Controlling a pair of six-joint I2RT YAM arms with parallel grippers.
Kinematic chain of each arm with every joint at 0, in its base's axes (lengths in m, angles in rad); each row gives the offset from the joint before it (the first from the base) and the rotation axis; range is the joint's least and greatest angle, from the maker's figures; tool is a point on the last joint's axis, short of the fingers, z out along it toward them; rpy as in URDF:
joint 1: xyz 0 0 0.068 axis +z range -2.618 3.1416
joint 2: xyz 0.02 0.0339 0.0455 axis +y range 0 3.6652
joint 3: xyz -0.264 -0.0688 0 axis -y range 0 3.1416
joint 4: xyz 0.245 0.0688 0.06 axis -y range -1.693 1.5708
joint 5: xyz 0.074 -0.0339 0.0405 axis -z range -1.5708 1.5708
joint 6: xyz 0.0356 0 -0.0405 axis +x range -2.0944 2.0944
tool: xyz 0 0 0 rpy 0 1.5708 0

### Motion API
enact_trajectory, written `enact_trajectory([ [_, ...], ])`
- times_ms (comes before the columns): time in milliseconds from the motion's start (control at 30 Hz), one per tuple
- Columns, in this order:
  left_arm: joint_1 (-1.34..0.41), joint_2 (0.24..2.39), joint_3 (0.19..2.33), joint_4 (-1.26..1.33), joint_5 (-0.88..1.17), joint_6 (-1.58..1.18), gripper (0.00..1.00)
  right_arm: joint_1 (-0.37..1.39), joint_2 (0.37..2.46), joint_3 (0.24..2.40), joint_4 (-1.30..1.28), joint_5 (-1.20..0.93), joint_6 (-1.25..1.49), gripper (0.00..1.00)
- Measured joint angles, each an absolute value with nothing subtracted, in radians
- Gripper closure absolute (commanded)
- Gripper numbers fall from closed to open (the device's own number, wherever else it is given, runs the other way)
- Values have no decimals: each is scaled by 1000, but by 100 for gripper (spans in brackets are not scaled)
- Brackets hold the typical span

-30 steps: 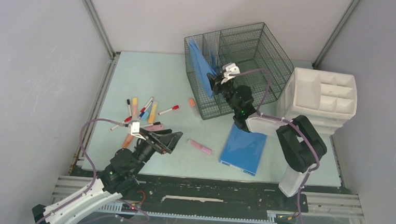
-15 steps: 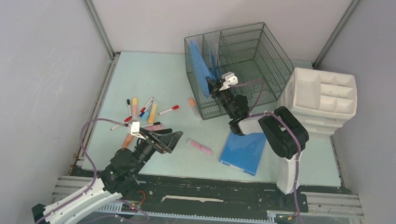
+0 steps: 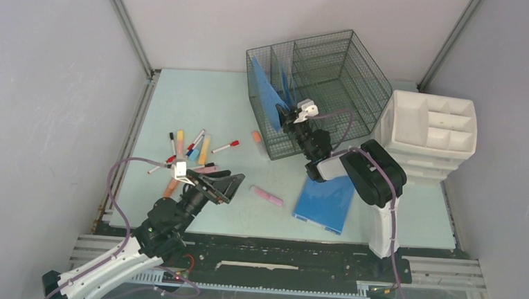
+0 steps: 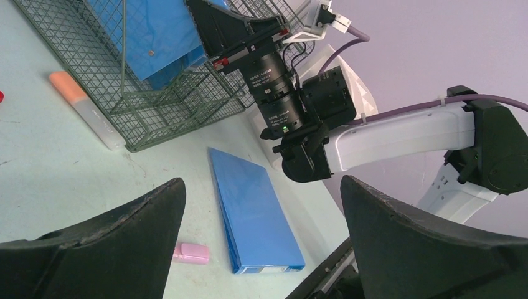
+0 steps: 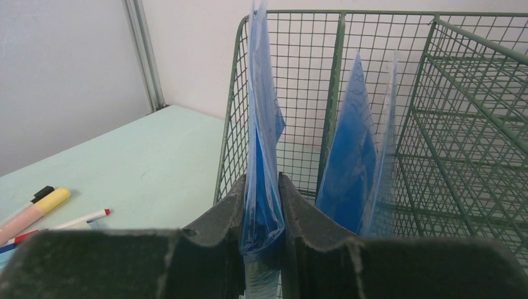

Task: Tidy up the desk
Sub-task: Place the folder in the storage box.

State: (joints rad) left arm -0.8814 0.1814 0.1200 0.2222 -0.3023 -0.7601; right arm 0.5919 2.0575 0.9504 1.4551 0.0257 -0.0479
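right pincer (image 5: 261, 190) clenched on blue sheet (image 5: 262, 124), kept upright to slot into wire basket (image 3: 336, 64) upper middle | left pincer (image 3: 225, 183) released, hovering lower left near pens (image 3: 192, 145) | counter (image 3: 202, 97) mid-frame, cluttered

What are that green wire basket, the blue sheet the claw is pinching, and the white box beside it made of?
Basket: thin metal wire, it seems, coated a dull green; you can see straight through its grid.
Blue sheet: probably thin plastic, glossy and half see-through, paler where light passes its edges.
White box: likely hard plastic, matte, with thick, smooth, moulded-looking walls.
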Motion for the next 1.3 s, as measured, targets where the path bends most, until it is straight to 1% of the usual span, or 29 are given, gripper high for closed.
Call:
enact_trajectory([
  [533, -881, 186, 120, 262, -291, -760, 0, 578, 2059, 882, 1496, 12, -48, 100],
  [567, -881, 185, 120, 262, -288, -760, 0, 578, 2059, 879, 1498, 10, -48, 98],
  [700, -881, 180, 120, 268, -284, -761, 0, 577, 2057, 871, 1504, -5, -59, 77],
  [800, -881, 180, 120, 268, -282, -762, 0, 577, 2057, 870, 1504, -18, -70, 65],
  [1033, -881, 176, 120, 269, -279, -764, 0, 578, 2052, 862, 1503, -67, -92, 50],
  [1300, -881, 157, 118, 268, -276, -764, 0, 583, 2000, 817, 1474, -102, -144, 37],
])
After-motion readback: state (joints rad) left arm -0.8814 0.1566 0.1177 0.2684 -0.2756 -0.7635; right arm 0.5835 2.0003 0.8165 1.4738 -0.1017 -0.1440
